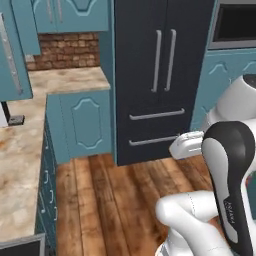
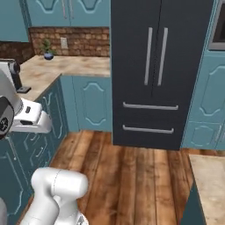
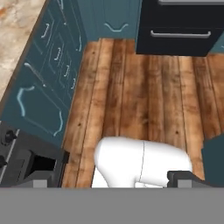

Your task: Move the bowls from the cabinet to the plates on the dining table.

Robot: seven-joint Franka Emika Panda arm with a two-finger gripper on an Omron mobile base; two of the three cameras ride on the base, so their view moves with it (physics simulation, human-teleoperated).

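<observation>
The bowls and the plates are out of view. Teal wall cabinet [image 1: 75, 12] doors with arched panels hang shut above the brick back wall; they appear again as the cabinet [image 2: 66, 9] in the right base view. A further teal door with a long silver handle [image 1: 12, 60] shows at the far left. A marble corner of the dining table [image 2: 213, 176] sits at the lower right. My gripper [image 3: 111, 183] points down at the wood floor, its two dark tips wide apart and open, with nothing between them. The white hand [image 1: 186, 145] hovers in mid-air before the fridge.
A tall black fridge [image 2: 156, 66] stands straight ahead. An L-shaped marble counter [image 1: 20, 145] over teal drawers runs along the left, ending in a black cooktop [image 1: 20, 246]. A small potted plant [image 2: 47, 49] sits on it. Wood floor [image 2: 132, 176] lies open between.
</observation>
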